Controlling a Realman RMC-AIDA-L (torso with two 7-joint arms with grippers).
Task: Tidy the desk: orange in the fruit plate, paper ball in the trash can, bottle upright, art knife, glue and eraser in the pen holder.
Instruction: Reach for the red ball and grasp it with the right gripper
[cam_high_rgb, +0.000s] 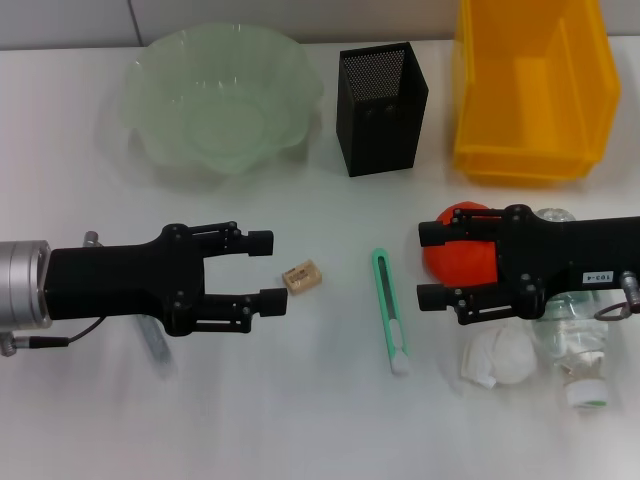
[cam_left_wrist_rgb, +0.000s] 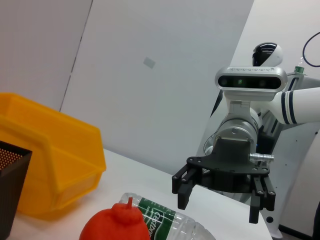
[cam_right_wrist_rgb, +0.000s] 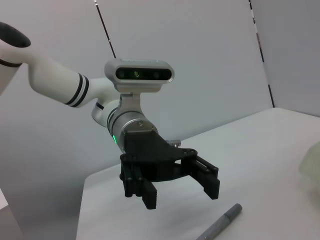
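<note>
Shows right claw (cam_left_wrist_rgb: 223, 200) spread above counter (cam_left_wrist_rgb: 145, 177), beside orange (cam_left_wrist_rgb: 116, 224), bottle (cam_left_wrist_rgb: 170, 222), yellow bin (cam_left_wrist_rgb: 55, 155).

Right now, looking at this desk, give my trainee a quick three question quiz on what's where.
1. True or false: the orange already lies in the fruit plate.
2. Which item lies nearest the left gripper fingers? A) eraser B) paper ball C) bottle
3. Fill in: the art knife lies on the desk between the eraser and the ____.

Key: 1 false. 2 A. 3 orange, which sits under the right gripper.
</note>
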